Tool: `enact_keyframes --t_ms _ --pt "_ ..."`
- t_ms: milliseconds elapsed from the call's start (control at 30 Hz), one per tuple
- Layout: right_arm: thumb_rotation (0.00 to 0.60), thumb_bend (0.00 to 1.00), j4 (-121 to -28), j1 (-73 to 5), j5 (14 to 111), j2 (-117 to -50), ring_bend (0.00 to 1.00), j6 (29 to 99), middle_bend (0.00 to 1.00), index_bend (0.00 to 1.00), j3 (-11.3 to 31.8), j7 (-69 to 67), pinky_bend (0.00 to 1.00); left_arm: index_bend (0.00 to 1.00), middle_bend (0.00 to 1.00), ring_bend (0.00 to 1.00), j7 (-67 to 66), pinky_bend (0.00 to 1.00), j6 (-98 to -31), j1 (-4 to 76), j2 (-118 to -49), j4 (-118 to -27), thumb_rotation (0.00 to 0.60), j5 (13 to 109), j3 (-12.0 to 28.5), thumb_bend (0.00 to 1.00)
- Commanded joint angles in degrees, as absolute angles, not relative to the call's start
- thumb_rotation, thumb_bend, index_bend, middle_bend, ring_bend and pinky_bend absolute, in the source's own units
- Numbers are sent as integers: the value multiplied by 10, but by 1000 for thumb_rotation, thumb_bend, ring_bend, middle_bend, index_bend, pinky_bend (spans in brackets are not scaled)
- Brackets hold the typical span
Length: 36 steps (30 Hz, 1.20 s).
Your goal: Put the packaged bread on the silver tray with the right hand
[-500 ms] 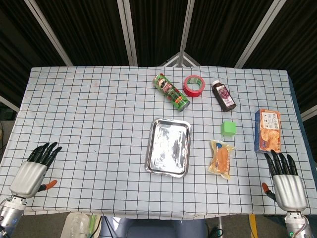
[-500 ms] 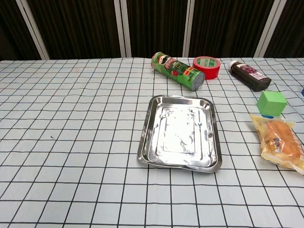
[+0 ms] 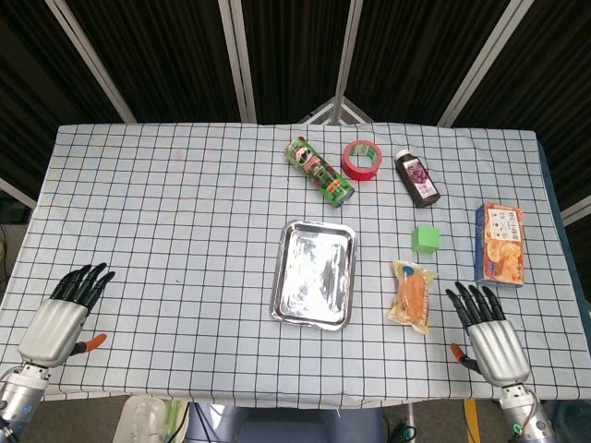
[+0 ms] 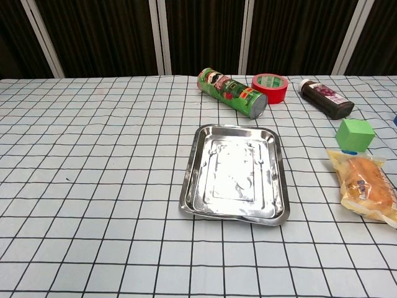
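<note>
Overhead, tabletop [image 3: 166, 203] wore a white black-grid cloth | dark curtains hung behind | labels unreadable | right hand [image 3: 488, 338] and left hand [image 3: 61, 315]: fingers spread wide, holding nothing.

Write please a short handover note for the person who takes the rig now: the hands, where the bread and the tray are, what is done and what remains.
Left hand: open, holds nothing, at the table's near left edge.
Right hand: open, holds nothing, just right of the packaged bread, not touching it.
The bread lies flat on the cloth, to the right of the silver tray and apart from it. The tray holds nothing.
Done: nothing placed yet.
Left: grasp the bread with the right hand, carry it left, set it in the tray.
</note>
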<state>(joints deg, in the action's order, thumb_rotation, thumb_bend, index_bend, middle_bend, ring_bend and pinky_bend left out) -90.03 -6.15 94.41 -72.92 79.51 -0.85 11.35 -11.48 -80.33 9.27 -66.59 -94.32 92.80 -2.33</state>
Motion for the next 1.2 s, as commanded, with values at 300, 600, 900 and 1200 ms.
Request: enact_keyframes --t_ms 300,600,900,1200 --pt "600 318 -858 -166 833 -825 0 626 0 0 49 170 25 0 0 0 -105 92 -813 89 -660 -944 600 933 -25 81" --pt "600 318 -821 -204 766 -853 0 578 0 0 77 193 29 0 0 0 -103 92 -808 91 -661 -942 600 925 -22 81" --pt "600 319 -818 -216 735 -847 196 552 260 128 73 179 516 0 0 0 -109 92 -808 90 -662 -945 600 924 -23 81" --pt "600 328 -837 -220 762 -836 351 579 436 356 63 169 638 0 0 0 -109 92 -809 90 -661 -945 600 926 -23 81"
